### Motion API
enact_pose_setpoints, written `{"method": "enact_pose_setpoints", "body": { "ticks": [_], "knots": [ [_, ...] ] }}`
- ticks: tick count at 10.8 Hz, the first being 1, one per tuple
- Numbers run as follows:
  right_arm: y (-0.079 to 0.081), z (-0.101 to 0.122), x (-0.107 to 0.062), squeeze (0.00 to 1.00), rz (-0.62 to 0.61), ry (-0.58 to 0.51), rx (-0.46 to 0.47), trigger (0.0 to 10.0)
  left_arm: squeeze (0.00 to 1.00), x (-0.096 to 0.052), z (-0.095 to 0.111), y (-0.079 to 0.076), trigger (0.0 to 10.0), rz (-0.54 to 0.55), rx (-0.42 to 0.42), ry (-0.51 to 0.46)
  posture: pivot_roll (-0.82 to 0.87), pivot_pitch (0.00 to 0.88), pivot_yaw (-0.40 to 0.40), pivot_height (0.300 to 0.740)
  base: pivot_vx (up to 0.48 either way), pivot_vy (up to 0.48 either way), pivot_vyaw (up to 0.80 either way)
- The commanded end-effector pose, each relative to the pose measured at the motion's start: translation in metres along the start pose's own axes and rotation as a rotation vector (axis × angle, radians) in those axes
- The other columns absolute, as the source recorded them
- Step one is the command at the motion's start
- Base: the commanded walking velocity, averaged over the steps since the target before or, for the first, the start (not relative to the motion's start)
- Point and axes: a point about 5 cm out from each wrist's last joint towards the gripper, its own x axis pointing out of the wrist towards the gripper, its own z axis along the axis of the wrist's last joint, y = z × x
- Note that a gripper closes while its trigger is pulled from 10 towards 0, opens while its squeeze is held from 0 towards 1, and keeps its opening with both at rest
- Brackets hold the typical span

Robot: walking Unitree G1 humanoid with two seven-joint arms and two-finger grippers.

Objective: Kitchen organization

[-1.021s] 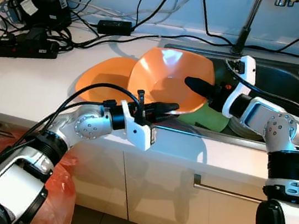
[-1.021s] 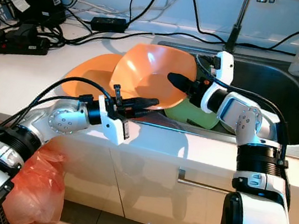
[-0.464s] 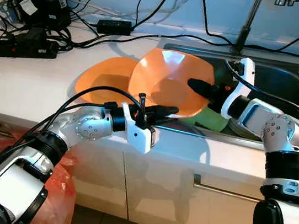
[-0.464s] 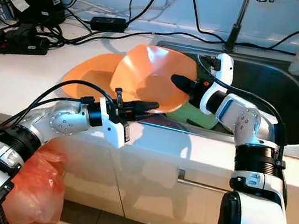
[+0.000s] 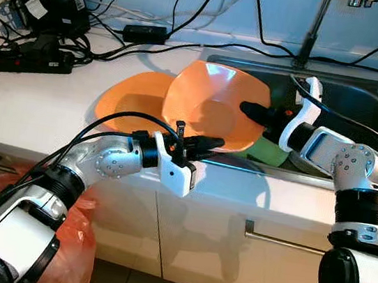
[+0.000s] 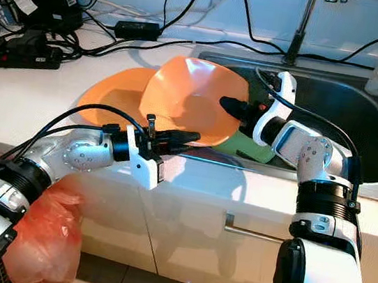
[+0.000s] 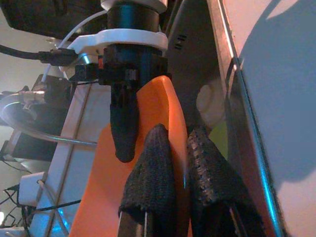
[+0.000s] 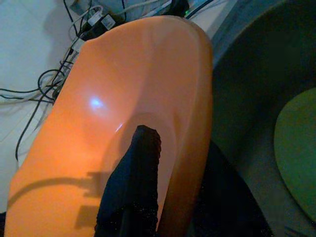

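Pinching an orange bowl [image 5: 211, 106] from both sides: left gripper [image 5: 211, 143] clamps its near rim, right gripper [image 5: 251, 110] its right rim, tilted over the sink [image 5: 363, 103] edge. No readable writing.

Home kitchen: white countertop [image 5: 32, 105] left of frame, steel sink [image 5: 363, 103] upper right with faucet stem [image 5: 311, 32] above it, white cabinet fronts with a bar handle [image 5: 281, 237] lower centre, power strip [image 5: 24, 58] and cables upper left.

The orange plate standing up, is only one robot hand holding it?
No, both the left gripper and the right gripper pinch the tilted orange plate.
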Motion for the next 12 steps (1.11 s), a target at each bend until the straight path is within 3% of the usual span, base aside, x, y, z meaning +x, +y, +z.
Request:
{"method": "enact_pose_setpoints", "body": {
  "ticks": [1,4,5,6,7,8,9,12],
  "knots": [
    [0.0012,0.0011,0.0019,0.00,0.011,-0.003,0.020,0.0,0.00,0.0061,0.0122,0.0257,0.0,0.156,0.047,-0.102,-0.10,0.000,0.106,0.740,0.000,0.000,0.00],
    [0.0037,0.0025,0.0014,0.00,0.029,-0.001,0.015,0.0,0.00,0.0065,0.0123,0.0264,0.0,0.164,0.057,-0.102,-0.11,0.000,0.107,0.740,0.000,0.000,0.00],
    [0.0047,0.0021,0.0013,0.00,0.036,0.003,0.011,10.0,0.00,0.0062,0.0121,0.0271,1.2,0.169,0.061,-0.102,-0.11,0.000,0.109,0.740,0.000,0.000,0.00],
    [0.0050,0.0012,0.0013,0.00,0.037,0.006,0.007,10.0,0.00,0.0063,0.0120,0.0278,1.7,0.173,0.063,-0.101,-0.11,0.000,0.110,0.740,0.000,0.000,0.00],
    [0.0046,0.0005,0.0010,0.00,0.037,0.008,0.006,10.0,0.00,0.0067,0.0121,0.0288,10.0,0.181,0.063,-0.103,-0.11,0.000,0.112,0.740,0.000,0.000,0.00],
    [0.0045,0.0002,0.0010,0.00,0.036,0.008,0.005,10.0,0.46,0.0069,0.0124,0.0289,10.0,0.185,0.056,-0.109,-0.11,0.000,0.113,0.740,0.000,0.000,0.00],
    [0.0044,0.0000,0.0011,0.00,0.035,0.007,0.003,10.0,1.00,0.0069,0.0125,0.0295,10.0,0.194,0.049,-0.113,-0.11,0.000,0.114,0.740,0.000,0.000,0.00],
    [0.0044,-0.0009,0.0012,0.00,0.033,0.007,0.000,10.0,1.00,0.0060,0.0125,0.0294,10.0,0.200,0.040,-0.116,-0.11,0.000,0.115,0.740,0.000,0.000,0.00]
  ]
}}
